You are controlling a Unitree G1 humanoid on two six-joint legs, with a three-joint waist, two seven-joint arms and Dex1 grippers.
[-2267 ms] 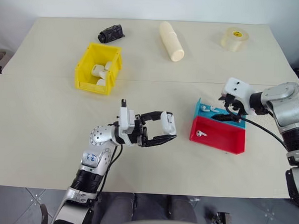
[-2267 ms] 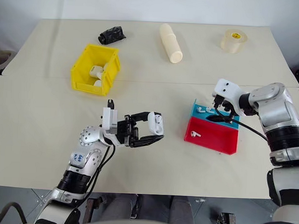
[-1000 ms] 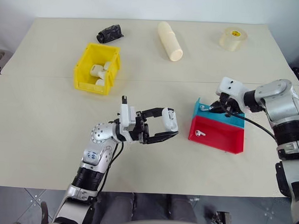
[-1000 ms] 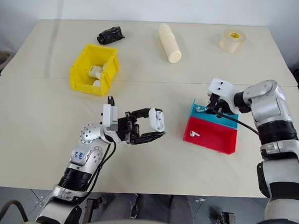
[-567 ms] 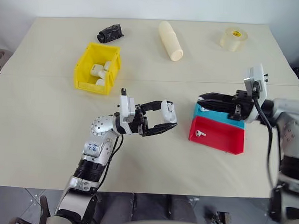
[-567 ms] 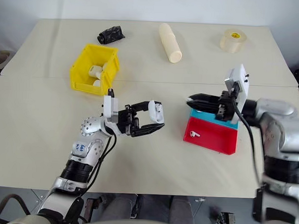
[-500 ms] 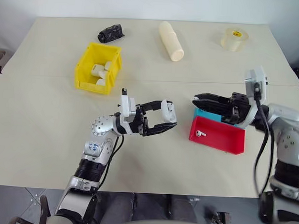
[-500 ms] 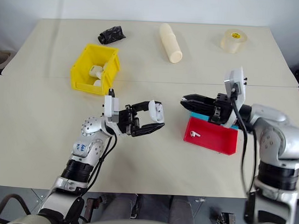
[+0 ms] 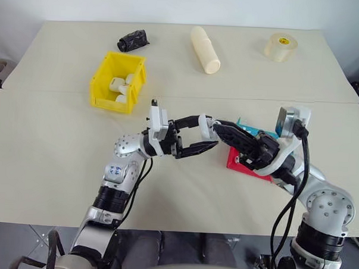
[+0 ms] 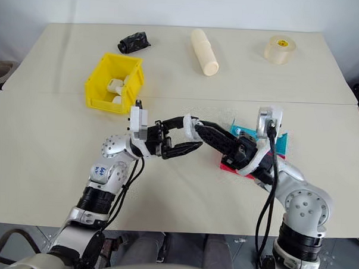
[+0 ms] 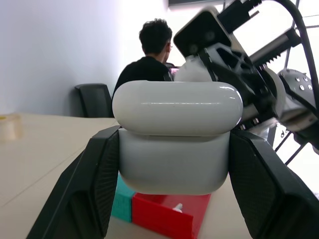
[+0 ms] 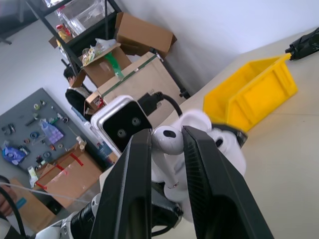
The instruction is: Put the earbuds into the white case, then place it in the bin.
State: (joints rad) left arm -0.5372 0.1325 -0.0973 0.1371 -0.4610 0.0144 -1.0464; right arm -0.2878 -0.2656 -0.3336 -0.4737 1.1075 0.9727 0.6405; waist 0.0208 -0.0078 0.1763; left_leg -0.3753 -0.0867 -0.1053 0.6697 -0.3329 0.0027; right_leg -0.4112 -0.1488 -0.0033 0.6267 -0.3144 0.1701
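Observation:
My left gripper (image 9: 207, 136) is shut on the white case (image 9: 206, 127) and holds it above the middle of the table; the left wrist view shows the case (image 11: 174, 164) clamped between both fingers. My right gripper (image 9: 218, 125) reaches in from the right, its tips right at the case. It is shut on one earbud (image 12: 166, 141), pinched between its two fingers. Another earbud (image 11: 177, 207) lies in the red tray (image 9: 232, 160). The yellow bin (image 9: 103, 83) stands at the far left with several white items inside.
A teal tray (image 9: 245, 122) adjoins the red one, both partly covered by my right arm. At the back lie a black crumpled object (image 9: 133, 40), a cream cylinder (image 9: 205, 49) and a tape roll (image 9: 281, 46). A person (image 11: 149, 55) sits beyond the table.
My right arm has swung left from the teal tray, rolling its wrist, and now points its fingers at the case. The left gripper still holds the case in about the same place.

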